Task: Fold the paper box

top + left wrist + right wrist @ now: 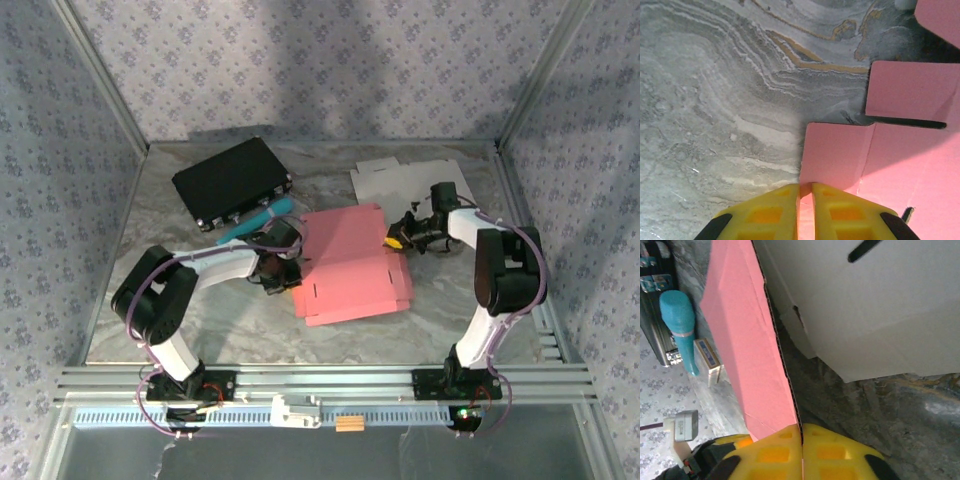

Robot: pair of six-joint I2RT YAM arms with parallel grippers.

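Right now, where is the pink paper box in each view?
Top external: the pink paper box lies at the table's centre, between the two arms.
Left wrist: lower right, its edge pinched in the left tool.
Right wrist: a flap left of centre, its edge in the right tool.
Shared landmark: the marbled tabletop.

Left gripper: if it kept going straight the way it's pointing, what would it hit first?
The left gripper is shut on a flap of the pink paper box, so it would push into that flap first. Beyond it, the way looks free over the marble table, though depth is unclear.
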